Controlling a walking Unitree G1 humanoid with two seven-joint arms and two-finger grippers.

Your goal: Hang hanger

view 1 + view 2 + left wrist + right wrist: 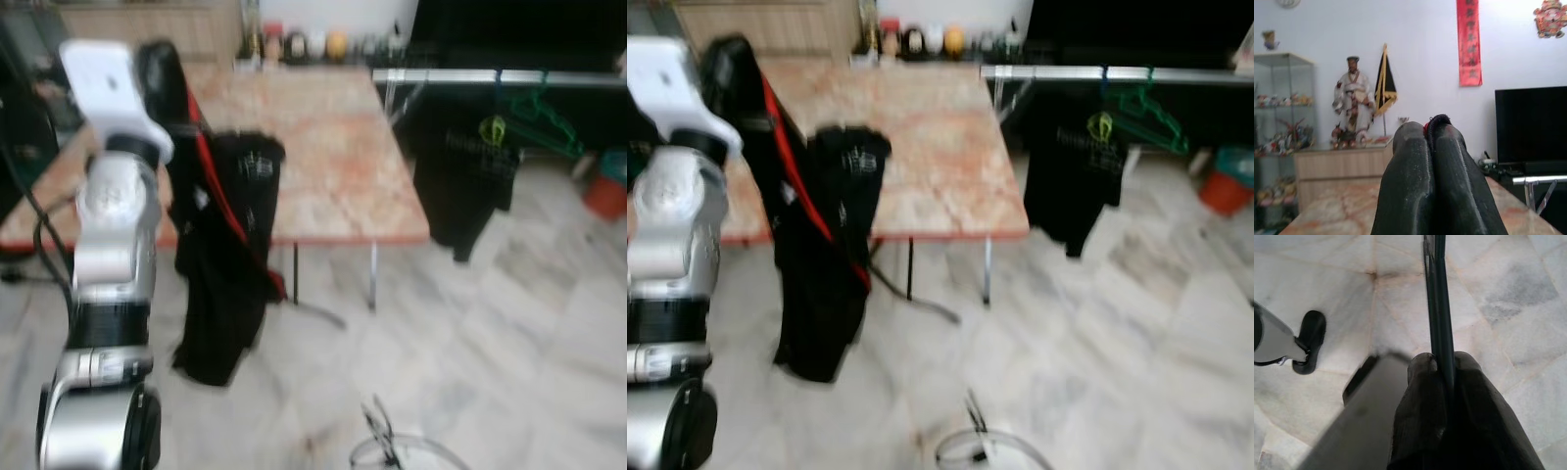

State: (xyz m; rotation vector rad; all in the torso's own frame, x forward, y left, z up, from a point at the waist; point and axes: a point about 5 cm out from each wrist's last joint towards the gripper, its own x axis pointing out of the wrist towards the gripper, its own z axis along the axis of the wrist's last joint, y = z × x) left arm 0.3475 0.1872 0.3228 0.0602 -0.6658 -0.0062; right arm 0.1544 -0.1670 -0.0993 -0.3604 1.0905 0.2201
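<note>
Head views: blurred, detail soft. My left hand (1430,132), fingers pressed together, pinches the red-trimmed black garment (230,264) raised beside the counter's (323,147) left front corner; its hanger is hard to make out. My right hand (1442,364) pinches a thin dark green hanger (1439,298) over the marble floor (509,343). Rail (490,76) beyond the counter's right edge: black shirt (460,186), green hangers (544,117).

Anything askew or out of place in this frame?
The black garment held by the left pincer hangs bunched and lopsided, trailing low toward the floor. On the rail, a black shirt hangs crooked beside a tilted green hanger.
</note>
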